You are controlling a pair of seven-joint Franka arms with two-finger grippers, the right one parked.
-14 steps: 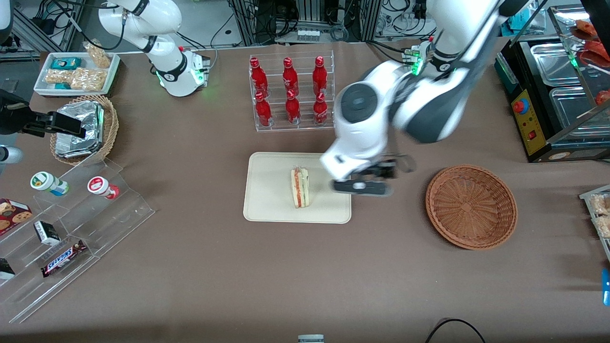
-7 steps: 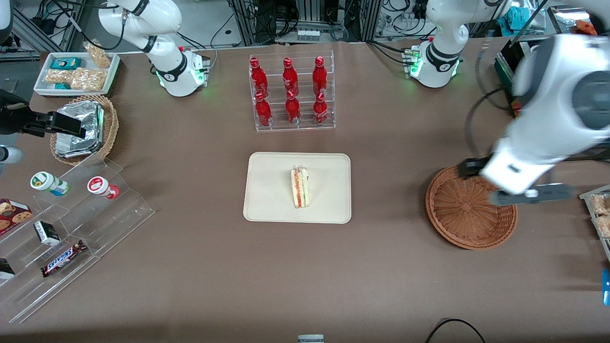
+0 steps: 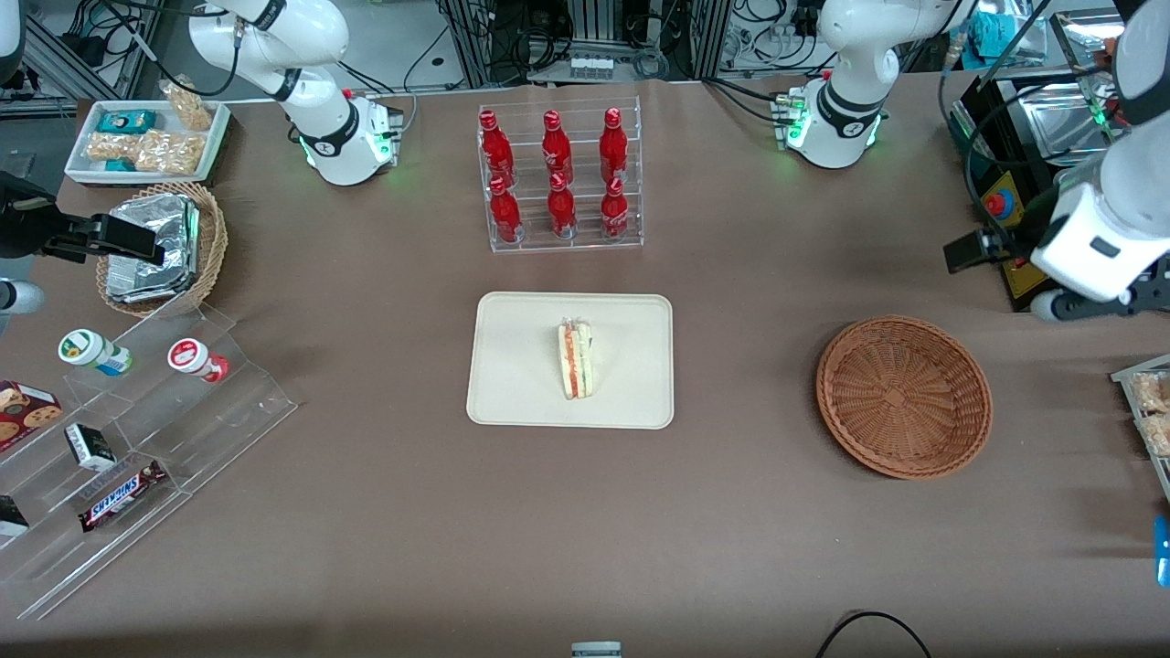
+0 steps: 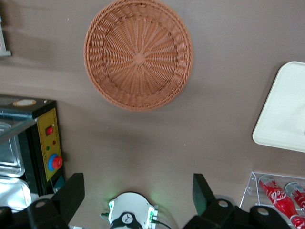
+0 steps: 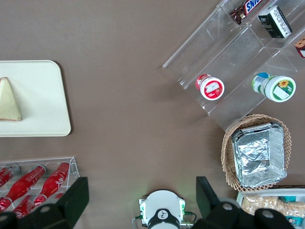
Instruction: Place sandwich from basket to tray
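Brown table (image 3: 731, 548), one sandwich (image 3: 576, 360) on tray (image 3: 521, 402), tool (image 4: 138, 195) open

I saw the bottle rack (image 3: 559, 178) mid-table. From it, toward the parked arm's end, sat a snack tray (image 3: 82, 157), a foil basket (image 3: 216, 239) and, nearer the camera, clear shelves (image 3: 196, 402). Toward my working arm's end stood a warmer (image 3: 1015, 215).

My gripper (image 4: 138, 193) hangs at the working arm's end of the table, fingers spread, and the front view's edge clips it. My wrist view cuts off the tray (image 4: 283, 112) and 2 red bottles (image 4: 276, 195). The right wrist view's edge crops the sandwich (image 5: 8, 100).
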